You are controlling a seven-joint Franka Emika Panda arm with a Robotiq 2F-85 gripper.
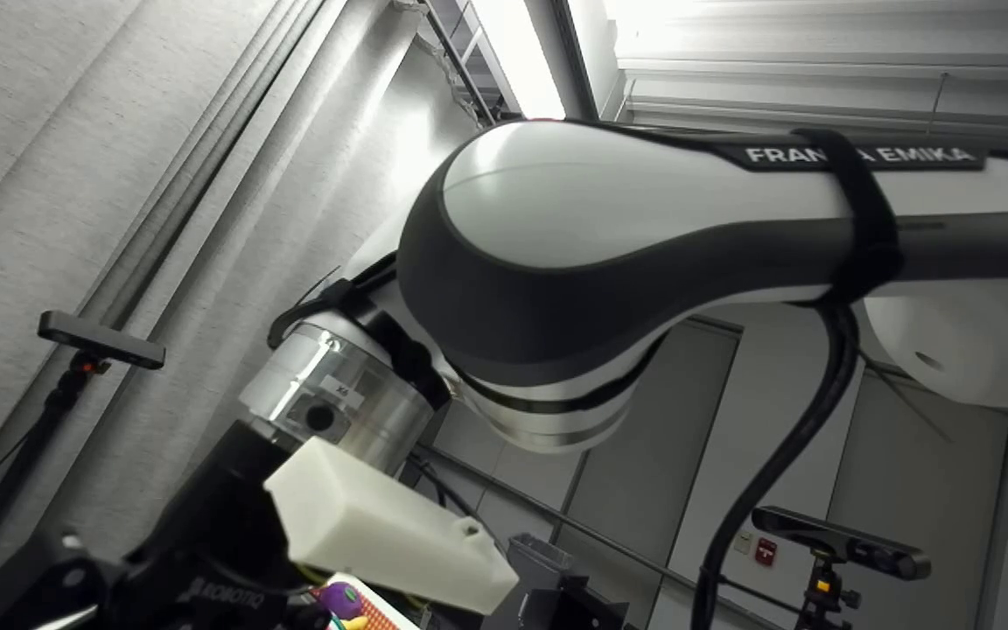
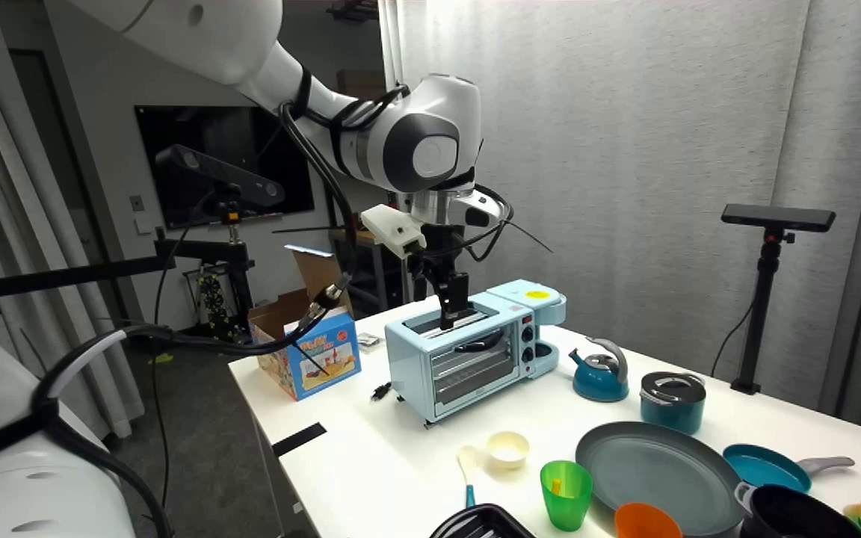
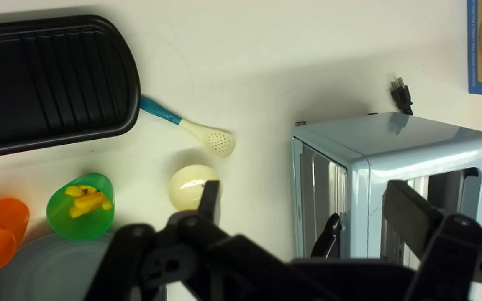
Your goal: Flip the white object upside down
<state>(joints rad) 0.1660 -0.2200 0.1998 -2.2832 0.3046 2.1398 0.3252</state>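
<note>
- Only an exterior view shows the rounded teal kettle (image 2: 601, 382), right of centre.
- The wrist view reveals several yellow sticks (image 3: 88, 200) inside the translucent green cup (image 3: 73, 228), lower left.
- The round cream-white bowl (image 3: 188, 188) lies left of centre in the wrist view, just below the blue-handled cream spatula (image 3: 195, 130).
- The black two-fingered gripper (image 3: 306, 200) stands spread wide and empty; contact with the boxy light-blue toaster oven (image 3: 360, 188) cannot be told.

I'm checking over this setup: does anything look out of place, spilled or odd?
A black plug lies loose on the table beside the blue toaster oven; it is probably the oven's own, so that seems unplugged. I see no spill: the yellow pieces sit inside the green cup.
</note>
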